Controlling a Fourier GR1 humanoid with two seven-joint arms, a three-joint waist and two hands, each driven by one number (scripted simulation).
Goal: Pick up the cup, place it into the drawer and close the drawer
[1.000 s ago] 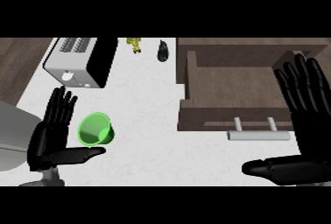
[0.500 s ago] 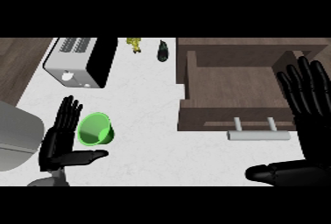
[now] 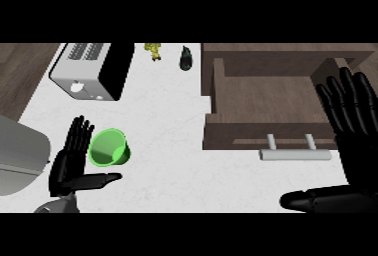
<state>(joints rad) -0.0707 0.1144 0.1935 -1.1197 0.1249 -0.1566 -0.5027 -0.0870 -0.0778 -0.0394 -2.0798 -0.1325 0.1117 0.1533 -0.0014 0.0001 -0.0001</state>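
A green cup (image 3: pixel 110 148) stands upright on the white counter (image 3: pixel 162 125), at the left. My left hand (image 3: pixel 71 162) is open right beside the cup's left edge, fingers straight and thumb stretched out below it. The brown drawer (image 3: pixel 269 97) stands open at the right, its pale handle (image 3: pixel 295 154) facing me. Over the drawer's right side my right hand (image 3: pixel 351 125) is open, fingers straight, thumb out at the lower right.
A toaster (image 3: pixel 90 71) stands at the back left. A small yellow object (image 3: pixel 153 50) and a dark one (image 3: pixel 185 58) lie at the counter's far edge. A grey rounded object (image 3: pixel 18 155) fills the left edge.
My left hand has slid right and now sits against the cup's left side. The right hand has shifted slightly right and down. The cup has stayed in place.
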